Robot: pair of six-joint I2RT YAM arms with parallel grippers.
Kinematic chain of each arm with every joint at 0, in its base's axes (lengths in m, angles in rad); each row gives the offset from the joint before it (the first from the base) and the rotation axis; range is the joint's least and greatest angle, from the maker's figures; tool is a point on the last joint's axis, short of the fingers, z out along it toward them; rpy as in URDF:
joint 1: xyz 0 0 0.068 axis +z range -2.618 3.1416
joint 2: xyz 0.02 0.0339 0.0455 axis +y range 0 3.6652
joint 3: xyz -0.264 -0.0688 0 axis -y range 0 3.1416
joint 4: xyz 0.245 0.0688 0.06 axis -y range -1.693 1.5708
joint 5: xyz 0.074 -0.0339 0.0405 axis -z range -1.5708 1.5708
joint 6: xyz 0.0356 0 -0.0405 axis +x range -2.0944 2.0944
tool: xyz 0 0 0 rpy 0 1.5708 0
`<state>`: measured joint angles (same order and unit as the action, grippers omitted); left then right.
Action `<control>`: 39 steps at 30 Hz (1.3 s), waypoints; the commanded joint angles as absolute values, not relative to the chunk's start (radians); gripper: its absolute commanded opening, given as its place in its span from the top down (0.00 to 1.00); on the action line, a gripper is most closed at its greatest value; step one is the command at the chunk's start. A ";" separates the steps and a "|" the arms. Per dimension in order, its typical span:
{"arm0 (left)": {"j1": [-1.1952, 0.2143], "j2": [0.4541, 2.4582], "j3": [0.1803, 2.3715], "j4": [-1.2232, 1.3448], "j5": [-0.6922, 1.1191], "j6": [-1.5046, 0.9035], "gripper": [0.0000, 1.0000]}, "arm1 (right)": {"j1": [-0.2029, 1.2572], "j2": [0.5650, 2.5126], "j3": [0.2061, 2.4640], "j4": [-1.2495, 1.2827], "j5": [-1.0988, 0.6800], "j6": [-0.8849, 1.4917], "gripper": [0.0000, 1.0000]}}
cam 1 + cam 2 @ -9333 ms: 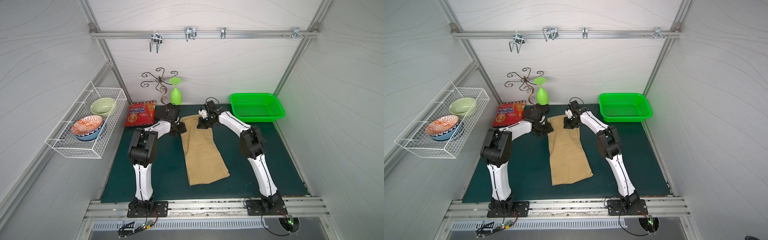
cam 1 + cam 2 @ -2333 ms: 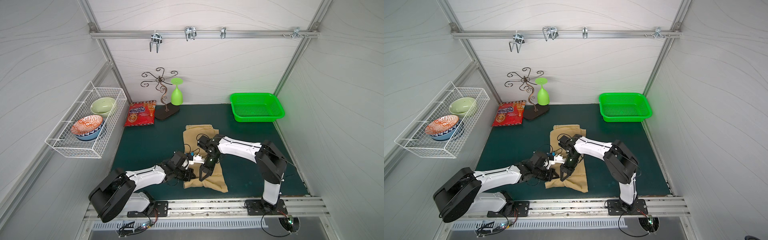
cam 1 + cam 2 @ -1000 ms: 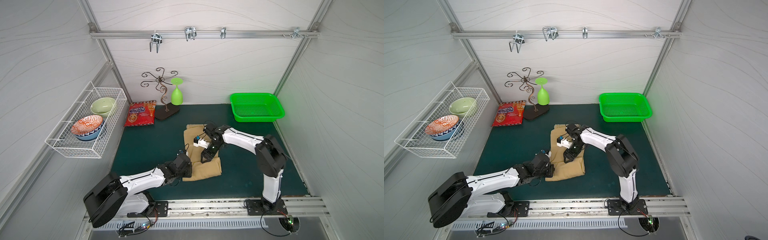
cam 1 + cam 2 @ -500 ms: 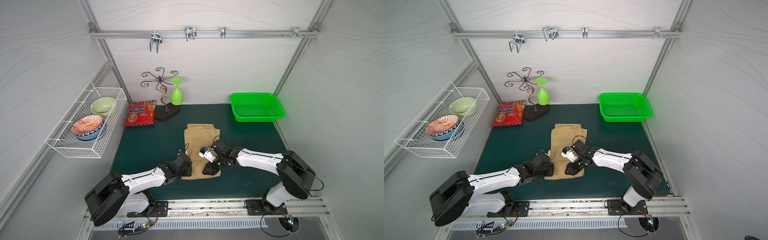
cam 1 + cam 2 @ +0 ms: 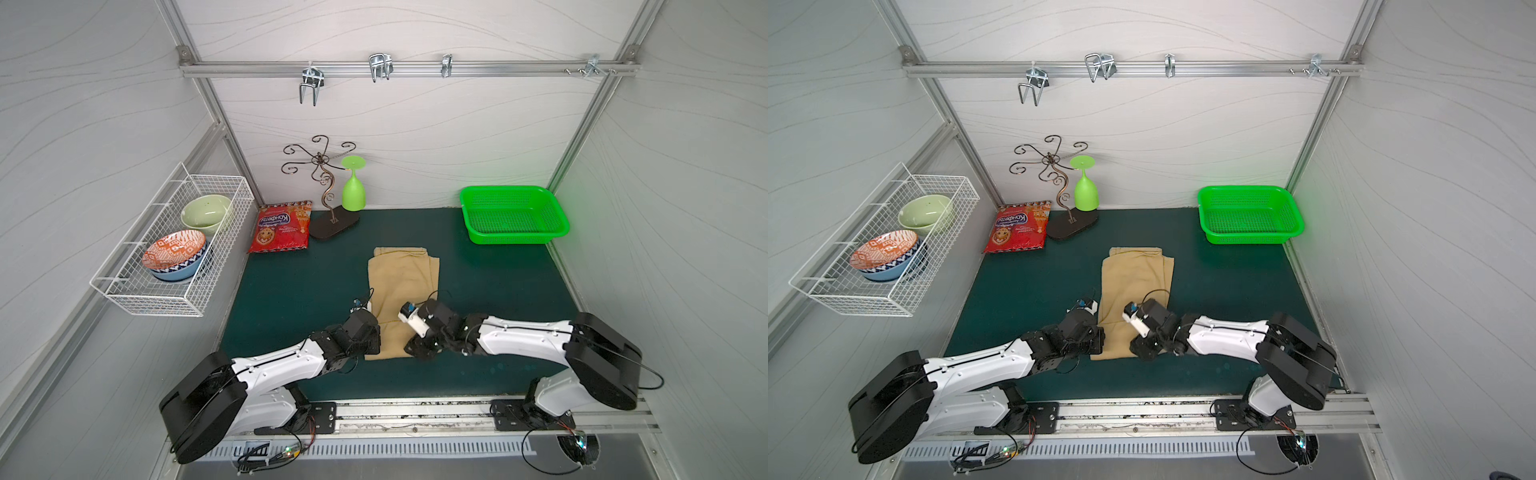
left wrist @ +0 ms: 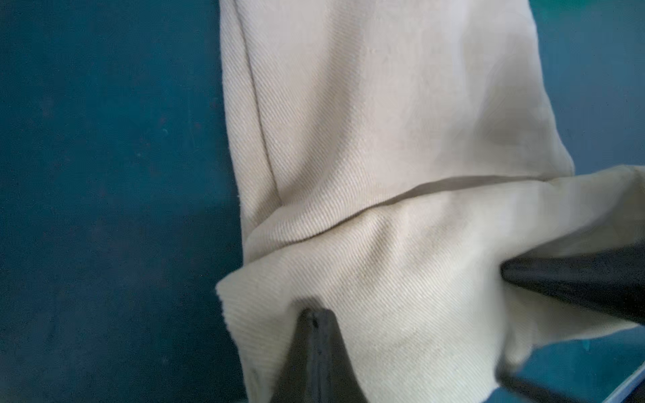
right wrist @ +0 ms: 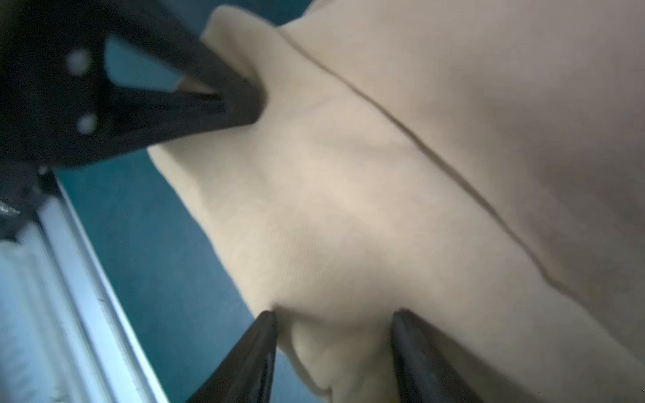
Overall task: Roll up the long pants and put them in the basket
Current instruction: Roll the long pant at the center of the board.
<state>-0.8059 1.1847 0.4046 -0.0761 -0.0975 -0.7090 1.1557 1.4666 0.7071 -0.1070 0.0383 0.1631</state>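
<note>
The long pants [image 5: 403, 282] [image 5: 1136, 282] lie as a folded tan strip on the green mat, their near end turned over onto itself. My left gripper [image 5: 371, 348] [image 5: 1096, 350] is at the near left corner of that fold. In the left wrist view, the left gripper [image 6: 316, 314] is shut on the cloth [image 6: 384, 122]. My right gripper [image 5: 415, 353] [image 7: 335, 314] sits at the near right corner. Its jaws stand apart with a bulge of cloth [image 7: 349, 192] between them. The left gripper's fingers [image 7: 223, 101] show across the fold.
A green basket [image 5: 513, 214] stands at the back right. A red snack bag [image 5: 282, 226], a metal stand [image 5: 332, 208] and a green goblet [image 5: 353, 191] are at the back left. A wire rack [image 5: 166, 249] with bowls hangs on the left wall. The base rail [image 5: 415, 411] runs along the front.
My right arm has swung down from the far end of the pants to the near right corner of the fold. The left gripper is now shut at the near left corner.
</note>
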 commanded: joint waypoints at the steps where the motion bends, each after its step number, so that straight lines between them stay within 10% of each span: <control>1: -0.802 1.220 0.404 -0.071 -0.104 -0.693 1.00 | 1.363 1.438 0.682 -0.155 0.469 0.018 0.34; 9: -0.801 1.201 0.405 -0.097 -0.112 -0.681 1.00 | 1.502 1.773 0.791 -0.066 0.851 -0.195 0.19; 20: -0.729 1.054 0.384 -0.179 -0.087 -0.662 1.00 | 1.397 1.854 0.838 -0.119 0.666 -0.207 0.28; 29: -0.638 0.992 0.439 -0.235 -0.030 -0.608 1.00 | 1.315 1.792 0.848 -0.265 0.262 -0.119 0.93; 39: -0.558 0.797 0.489 -0.261 0.001 -0.614 0.91 | 1.191 1.616 0.894 -0.425 -0.246 -0.014 1.00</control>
